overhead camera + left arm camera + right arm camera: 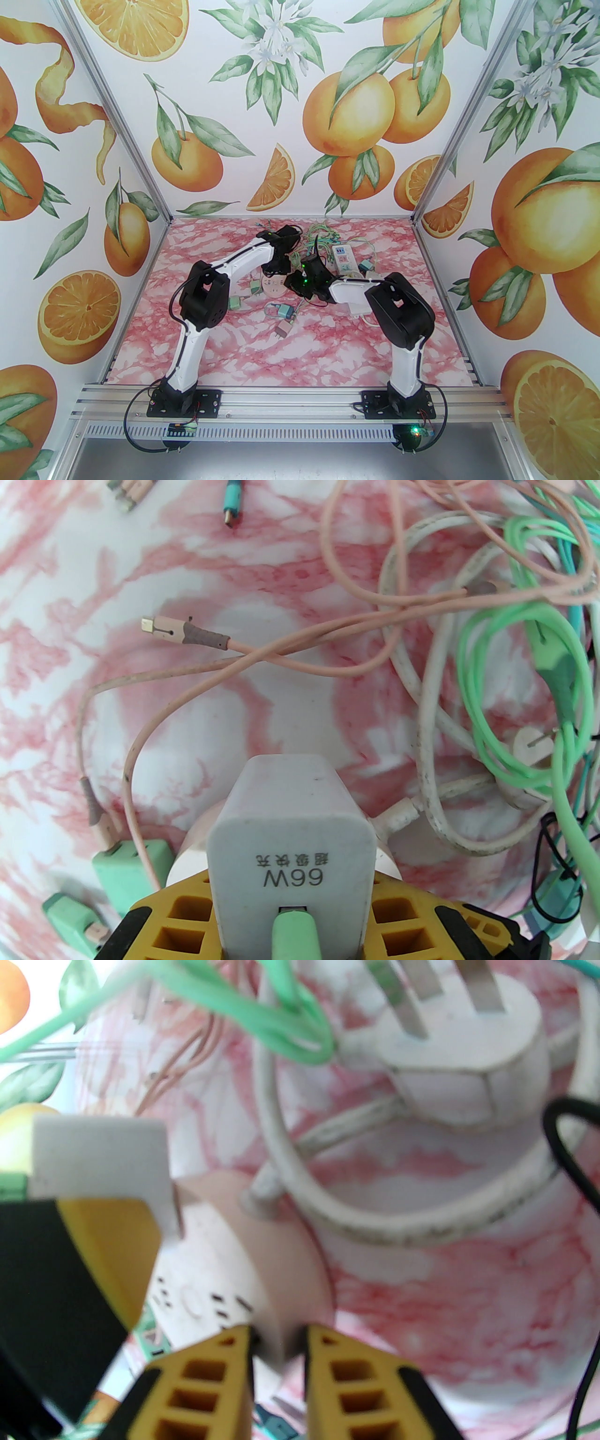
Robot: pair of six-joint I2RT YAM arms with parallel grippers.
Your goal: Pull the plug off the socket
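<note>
The plug [290, 836] is a white block charger marked 66W with a green cable in its near end. It sits on a round pinkish-white socket [194, 845]. My left gripper [290, 906] is shut on the plug, one yellow finger on each side. In the right wrist view the plug [98, 1157] stands at the left above the socket [243, 1260]. My right gripper [277, 1342] is shut on the socket's near rim. From above, both grippers [276, 269] [296, 281] meet over the socket [274, 287].
A tangle of green, pink and white cables [492, 644] lies to the right of the socket. A white three-pin plug [464, 1053] and a black cable [572, 1147] lie just beyond it. A white power strip [343, 258] and several green chargers [284, 311] lie nearby.
</note>
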